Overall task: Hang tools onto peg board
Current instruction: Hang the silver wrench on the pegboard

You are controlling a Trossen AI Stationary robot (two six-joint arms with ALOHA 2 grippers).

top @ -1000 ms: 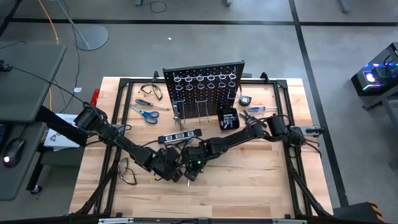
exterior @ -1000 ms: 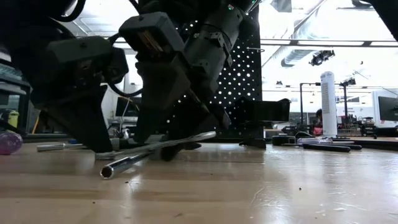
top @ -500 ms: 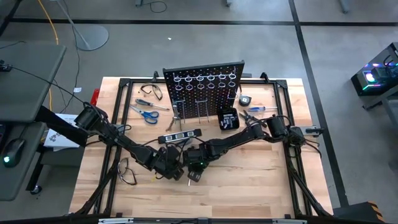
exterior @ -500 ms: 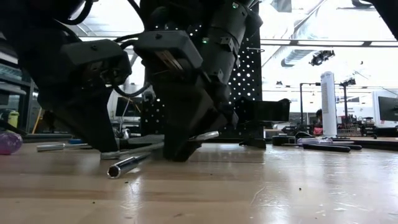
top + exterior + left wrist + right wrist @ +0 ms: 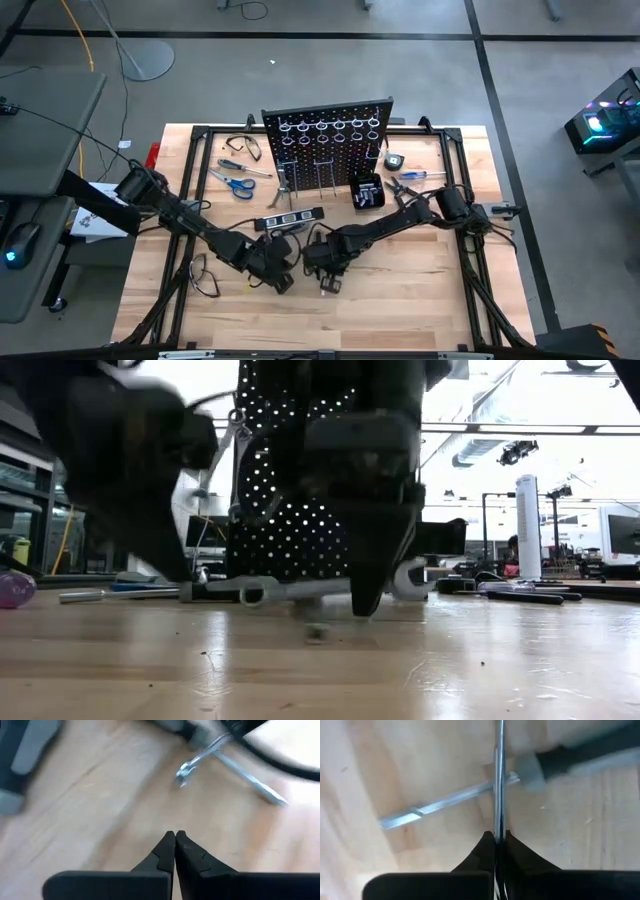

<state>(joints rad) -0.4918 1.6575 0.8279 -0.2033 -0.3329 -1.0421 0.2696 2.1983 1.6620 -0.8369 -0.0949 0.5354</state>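
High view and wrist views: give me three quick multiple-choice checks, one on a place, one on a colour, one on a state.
1. Where are the scissors?
A. On the table, left of the peg board
B. Hung on the board
C. In the left gripper

2. What colour are the scissors' handles?
A. Red
B. Blue
C. Yellow

3. What is the right gripper doing?
A. Standing wide open
B. Shut on a wrench
C. Out of view

Answers: A, they lie flat on the wood beside the board; B, the handles show blue; B, the fingers pinch the thin silver bar in the right wrist view.
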